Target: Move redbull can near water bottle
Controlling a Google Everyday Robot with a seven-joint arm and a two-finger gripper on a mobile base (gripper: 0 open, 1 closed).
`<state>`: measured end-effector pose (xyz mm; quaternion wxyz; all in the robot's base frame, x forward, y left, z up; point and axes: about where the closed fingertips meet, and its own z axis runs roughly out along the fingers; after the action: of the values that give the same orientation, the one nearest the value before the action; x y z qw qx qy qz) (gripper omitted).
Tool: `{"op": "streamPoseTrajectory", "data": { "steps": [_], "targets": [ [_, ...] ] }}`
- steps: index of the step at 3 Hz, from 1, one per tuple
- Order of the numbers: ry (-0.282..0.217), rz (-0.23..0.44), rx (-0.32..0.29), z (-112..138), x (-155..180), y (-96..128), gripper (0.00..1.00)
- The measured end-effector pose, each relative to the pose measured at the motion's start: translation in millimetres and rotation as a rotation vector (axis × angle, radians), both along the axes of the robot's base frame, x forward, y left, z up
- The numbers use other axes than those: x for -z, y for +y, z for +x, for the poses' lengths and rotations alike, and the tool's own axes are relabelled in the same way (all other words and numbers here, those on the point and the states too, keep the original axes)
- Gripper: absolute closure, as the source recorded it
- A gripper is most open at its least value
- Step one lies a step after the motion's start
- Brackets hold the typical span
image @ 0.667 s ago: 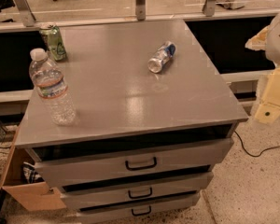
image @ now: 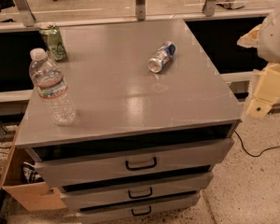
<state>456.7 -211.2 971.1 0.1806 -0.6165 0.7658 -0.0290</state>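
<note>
The redbull can (image: pixel 161 57) lies on its side on the grey cabinet top (image: pixel 130 97), right of the middle, its open end toward the front left. The water bottle (image: pixel 52 87) stands upright near the front left corner, with a white cap and an orange band on its label. My gripper (image: pixel 263 94) is a cream-coloured piece hanging beside the cabinet's right edge, off the top and well to the right of the can. It holds nothing that I can see.
A green can (image: pixel 53 41) stands upright at the back left corner. The cabinet has three drawers with dark handles (image: pixel 141 164). A cardboard box (image: pixel 23 185) sits on the floor at the left. A cable (image: pixel 256 153) runs over the floor at the right.
</note>
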Motion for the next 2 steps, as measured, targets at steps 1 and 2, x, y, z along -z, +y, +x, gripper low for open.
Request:
{"op": "streamPoseTrajectory", "data": {
  "steps": [1, 2],
  "targets": [
    [-0.035, 0.027, -0.046, 56.2, 14.0, 8.6, 0.0],
    [-0.074, 0.042, -0.111, 136.5, 32.6, 18.8, 0.0]
  ]
}}
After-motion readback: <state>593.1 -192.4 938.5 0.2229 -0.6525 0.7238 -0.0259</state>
